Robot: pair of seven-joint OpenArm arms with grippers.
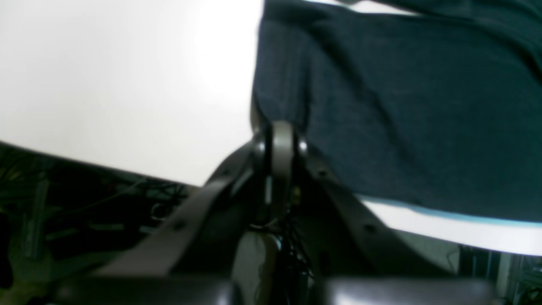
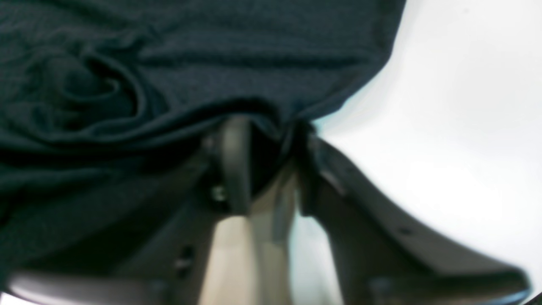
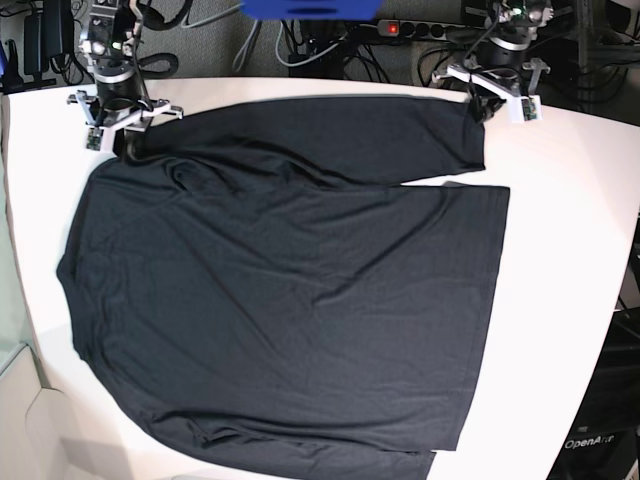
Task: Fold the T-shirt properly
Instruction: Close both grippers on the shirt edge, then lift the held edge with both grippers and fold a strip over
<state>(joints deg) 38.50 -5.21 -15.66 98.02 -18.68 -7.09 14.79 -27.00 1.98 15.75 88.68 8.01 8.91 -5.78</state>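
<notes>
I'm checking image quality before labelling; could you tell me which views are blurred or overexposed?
Left wrist view: soft focus, table blown out white, fingers blurry. Right wrist view: blurriest, T-shirt folds smeared, table glaring. Base view: sharp and evenly lit, though the black cloth shows few details.

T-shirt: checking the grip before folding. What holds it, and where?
Left pincer pinches a T-shirt corner; right pincer is still closing on its bunched edge.

T-shirt [image 3: 290,300]: plain dark charcoal, no print | table [image 3: 570,230]: white
</notes>
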